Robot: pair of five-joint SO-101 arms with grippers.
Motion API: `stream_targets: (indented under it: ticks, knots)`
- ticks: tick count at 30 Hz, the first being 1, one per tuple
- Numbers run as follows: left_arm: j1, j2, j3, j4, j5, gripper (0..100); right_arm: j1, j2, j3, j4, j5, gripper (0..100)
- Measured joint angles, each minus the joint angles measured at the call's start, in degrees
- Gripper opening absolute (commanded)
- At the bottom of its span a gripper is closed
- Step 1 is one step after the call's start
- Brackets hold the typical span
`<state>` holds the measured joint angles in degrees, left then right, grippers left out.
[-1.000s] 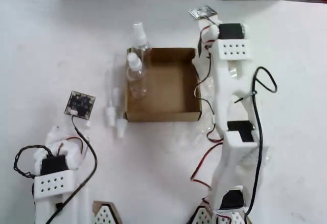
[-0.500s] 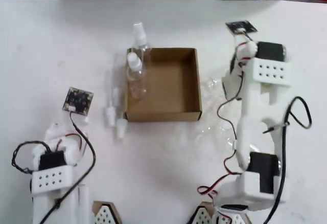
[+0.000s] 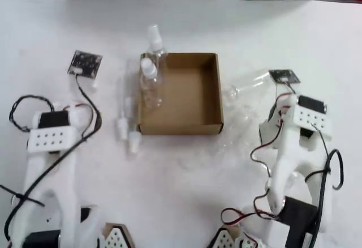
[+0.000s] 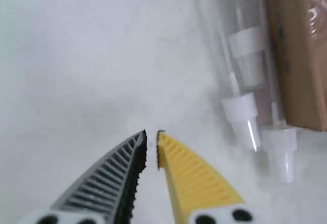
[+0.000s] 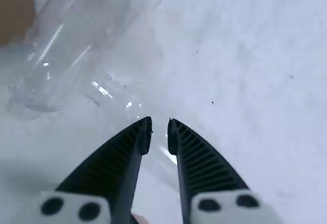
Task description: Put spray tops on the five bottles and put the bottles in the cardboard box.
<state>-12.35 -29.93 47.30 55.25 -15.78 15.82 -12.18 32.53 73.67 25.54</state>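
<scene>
Left hand (image 4: 152,134) hovered empty, fingers nearly together, near loose spray tops (image 4: 240,116) beside the cardboard box (image 3: 189,98). Right hand (image 5: 159,121), fingers almost together and empty, was near a clear bottle (image 5: 76,40) lying on the table (image 3: 68,27). 2 capped bottles were inside the box.

Square brown cardboard box (image 3: 181,128): matt, fibrous paperboard. Clear cylindrical bottle (image 5: 76,40): glossy transparent plastic with bright highlights. White spray tops (image 4: 240,114): smooth, slightly glossy plastic. White tabletop (image 3: 68,27): matt, faintly speckled. Left hand (image 4: 152,135) and right hand (image 5: 159,125): matt plastic, ribbed inner faces.
</scene>
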Motion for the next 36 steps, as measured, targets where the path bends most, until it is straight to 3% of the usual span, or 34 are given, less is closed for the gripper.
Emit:
stream_targets:
  ticks: [6,12,20,30,36]
  knots:
    - [5.63,7.38,-6.86,0.0,3.08,23,1.49,-2.37,10.81,-10.9,0.0,3.2]
    - [9.32,17.85,-11.25,-7.12,4.31,23,2.73,-2.37,16.18,-17.14,0.0,3.2]
    - [9.58,30.15,-17.32,-12.22,7.65,23,2.9,-2.37,16.18,-17.76,0.0,3.2]
    - [9.67,43.52,-25.93,-12.22,7.74,23,2.9,-2.37,16.18,-17.76,0.0,3.3]
    - [8.53,44.48,-26.73,-9.58,7.74,23,2.9,-2.37,16.18,-17.76,0.0,3.3]
